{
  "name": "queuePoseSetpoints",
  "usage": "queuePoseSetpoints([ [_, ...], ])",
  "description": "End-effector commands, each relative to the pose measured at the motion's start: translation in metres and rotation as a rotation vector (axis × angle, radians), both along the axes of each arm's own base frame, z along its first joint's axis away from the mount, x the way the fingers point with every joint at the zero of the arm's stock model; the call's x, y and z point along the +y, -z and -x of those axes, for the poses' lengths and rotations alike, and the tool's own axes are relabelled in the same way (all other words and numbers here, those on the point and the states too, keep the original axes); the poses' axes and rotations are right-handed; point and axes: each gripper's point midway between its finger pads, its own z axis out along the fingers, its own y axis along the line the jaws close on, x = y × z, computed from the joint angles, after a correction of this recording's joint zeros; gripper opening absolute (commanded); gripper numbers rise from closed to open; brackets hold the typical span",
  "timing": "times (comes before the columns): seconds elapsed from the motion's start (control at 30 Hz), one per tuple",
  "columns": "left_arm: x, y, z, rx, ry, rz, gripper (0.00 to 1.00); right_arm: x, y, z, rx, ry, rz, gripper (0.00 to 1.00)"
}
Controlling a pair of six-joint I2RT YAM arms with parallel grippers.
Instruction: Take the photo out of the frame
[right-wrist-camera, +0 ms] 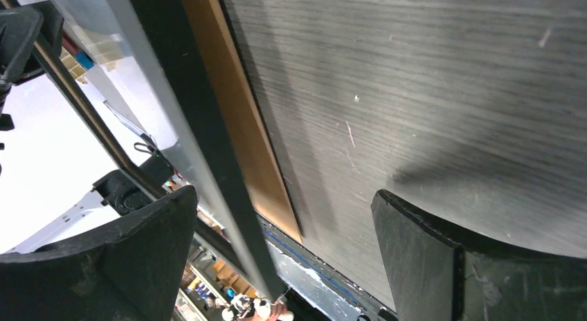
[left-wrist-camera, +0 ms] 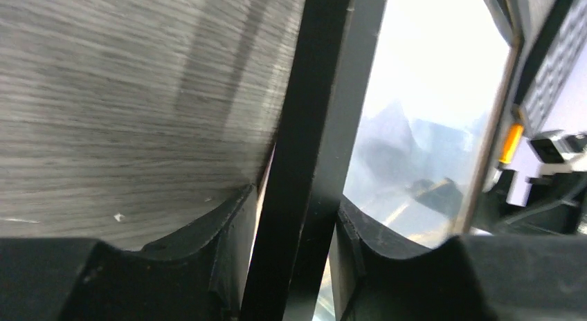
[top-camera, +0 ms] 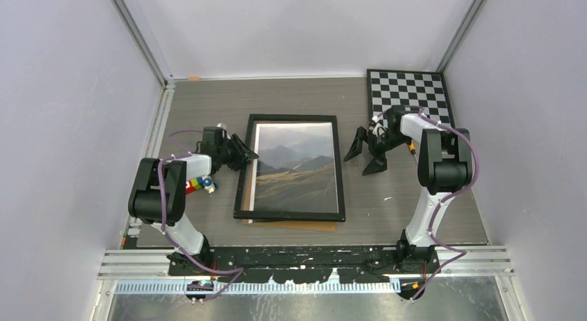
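Note:
The black frame (top-camera: pixel 291 214) is raised a little off the table, mid-table, with the mountain photo (top-camera: pixel 294 169) showing inside it. A brown backing board (top-camera: pixel 297 225) sticks out under its near edge. My left gripper (top-camera: pixel 246 153) is at the frame's left side. In the left wrist view the gripper (left-wrist-camera: pixel 294 196) is partly open around the frame's black rail (left-wrist-camera: pixel 304 113), and the photo (left-wrist-camera: pixel 415 127) shows washed out by glare. My right gripper (top-camera: pixel 367 153) is open and empty, just right of the frame's right side. In the right wrist view the gripper (right-wrist-camera: pixel 280 196) looks down on the rail (right-wrist-camera: pixel 201 141) and board (right-wrist-camera: pixel 235 120).
A black-and-white checkered board (top-camera: pixel 410 93) lies at the back right corner, behind my right arm. A small coloured object (top-camera: pixel 201 185) sits by my left arm. Grey walls close in the table (top-camera: pixel 208 106) on three sides.

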Motion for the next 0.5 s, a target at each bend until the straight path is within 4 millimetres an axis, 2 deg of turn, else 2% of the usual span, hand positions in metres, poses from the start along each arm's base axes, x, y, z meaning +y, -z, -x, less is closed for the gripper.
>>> queuePoseSetpoints([
  [0.0,0.017,0.02,0.014,0.107,-0.105,-0.038,0.48,0.001,0.0,-0.014,-0.033,0.001,0.012,1.0],
  [0.1,0.015,0.019,0.015,0.106,-0.094,-0.034,0.65,0.001,0.002,-0.015,-0.029,0.0,0.014,1.0],
  [0.23,0.011,0.012,0.014,0.089,-0.062,-0.019,0.8,0.0,0.004,-0.014,-0.025,-0.001,0.017,1.0],
  [0.4,0.012,0.002,0.01,0.069,-0.036,-0.048,0.82,0.001,0.004,-0.009,-0.013,-0.003,0.016,1.0],
  [0.47,0.017,0.001,0.014,0.086,-0.03,-0.085,0.83,0.0,0.004,-0.006,-0.007,-0.007,0.015,1.0],
])
